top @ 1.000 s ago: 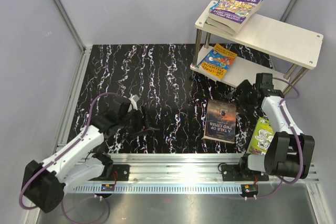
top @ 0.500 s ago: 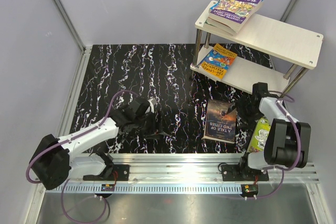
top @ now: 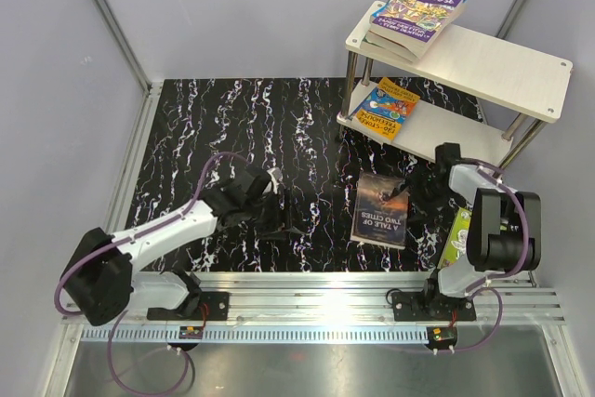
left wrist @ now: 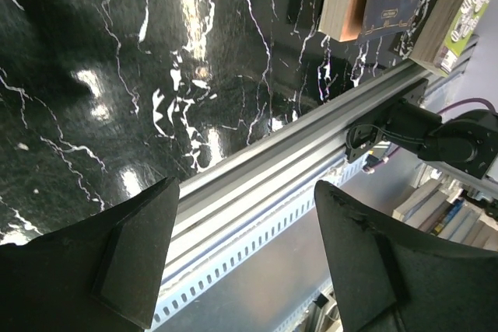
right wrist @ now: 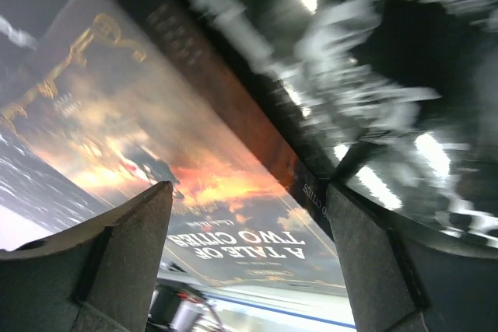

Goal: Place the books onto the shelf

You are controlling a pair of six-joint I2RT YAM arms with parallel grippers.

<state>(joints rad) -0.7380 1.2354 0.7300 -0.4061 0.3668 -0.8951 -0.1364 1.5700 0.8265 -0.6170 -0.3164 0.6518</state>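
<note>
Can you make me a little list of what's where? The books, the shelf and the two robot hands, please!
shelf: two boards, back right
top board: book stack, purple book uppermost
lower board: orange and blue books
table: dark book; lime-green book at its right edge
left gripper: open, empty
right gripper: open, over the dark book's edge

Left end effector [top: 284,222] low, arm folded, jaws apart; right end effector [top: 409,191] low, arm folded, jaws apart.
</note>
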